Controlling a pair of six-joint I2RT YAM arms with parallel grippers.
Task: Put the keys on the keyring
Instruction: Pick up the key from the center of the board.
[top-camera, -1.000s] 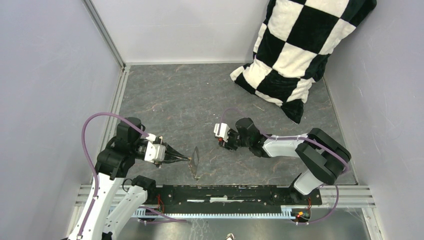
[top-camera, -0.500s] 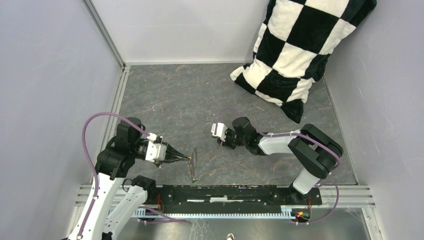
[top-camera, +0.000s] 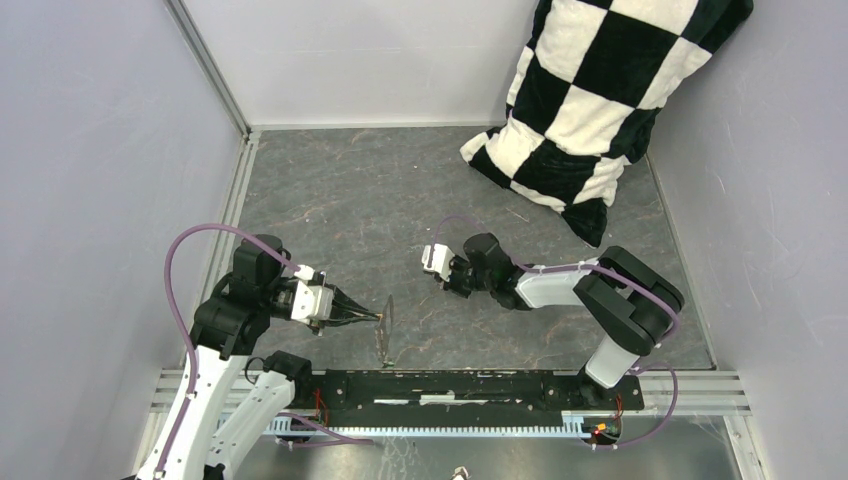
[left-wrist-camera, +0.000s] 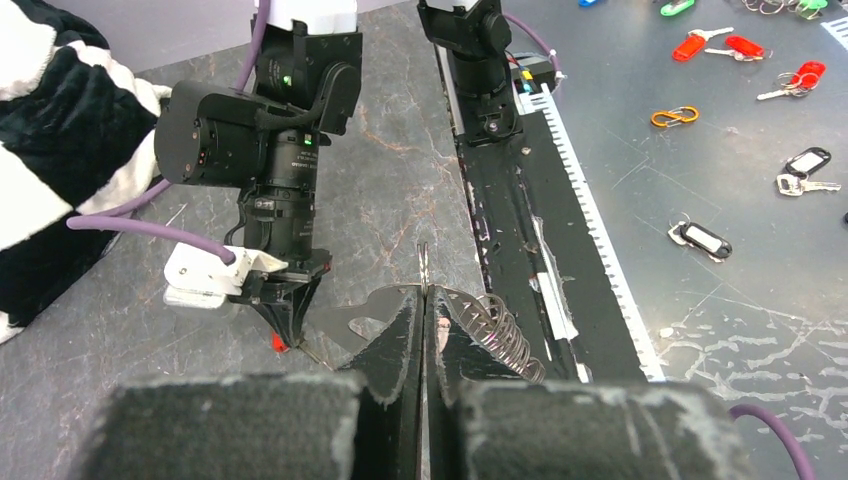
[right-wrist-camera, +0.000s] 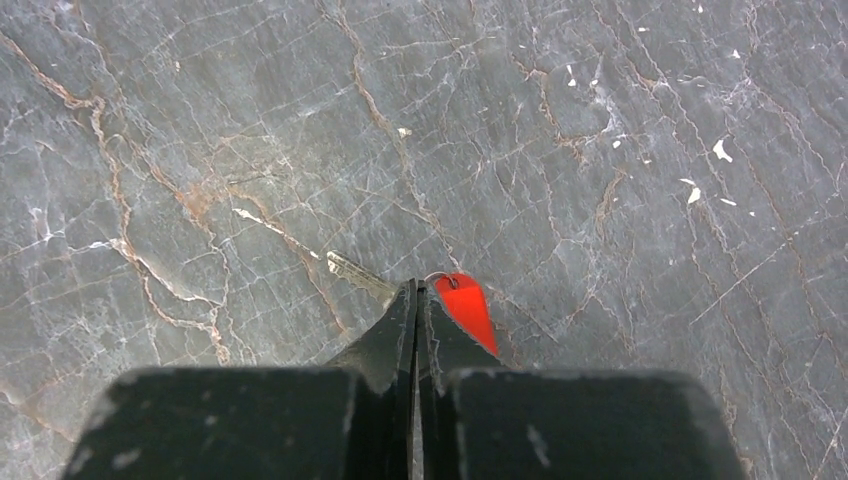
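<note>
— What else did you see on the surface (top-camera: 350, 200)?
— I saw a black-and-white checkered pillow (top-camera: 590, 100) slumped in the far right corner. Past the black rail (top-camera: 450, 385) at the near edge, I spotted an orange carabiner (left-wrist-camera: 675, 116) lying alone.

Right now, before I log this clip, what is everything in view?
keyring: one, grey metal, seen edge-on, pinched in the left gripper above the table's near edge
red key: one, red head, silver blade, on the table at the right gripper's tips
pillow: one, black-and-white check, far right corner
table: one, dark grey, marbled
spare keys and tags: several, red, orange, green, black, on the paler surface beyond the rail
rail: one, black, along the near edge
left gripper: shut on the keyring
right gripper: shut on the red key
</note>
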